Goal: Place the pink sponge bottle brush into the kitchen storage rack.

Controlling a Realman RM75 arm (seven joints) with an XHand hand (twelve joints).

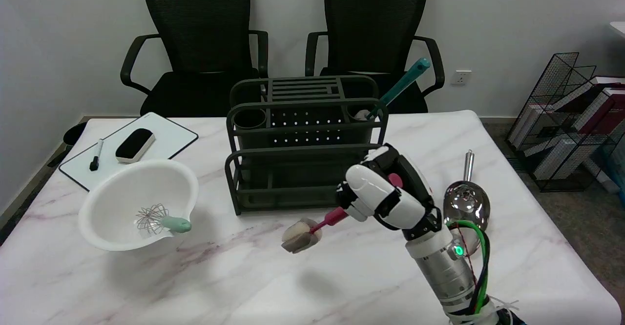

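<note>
While gripping the pink brush by its handle, right hand up off the table, just near of the rack. Sponge head pointing left and down, well above the marble, not in the rack yet. Teal-handled brush standing tilted in rack's far right cup. White bowl with whisk at left. Whiteboard with eraser and marker far left. Metal scoop right of hand.
</note>
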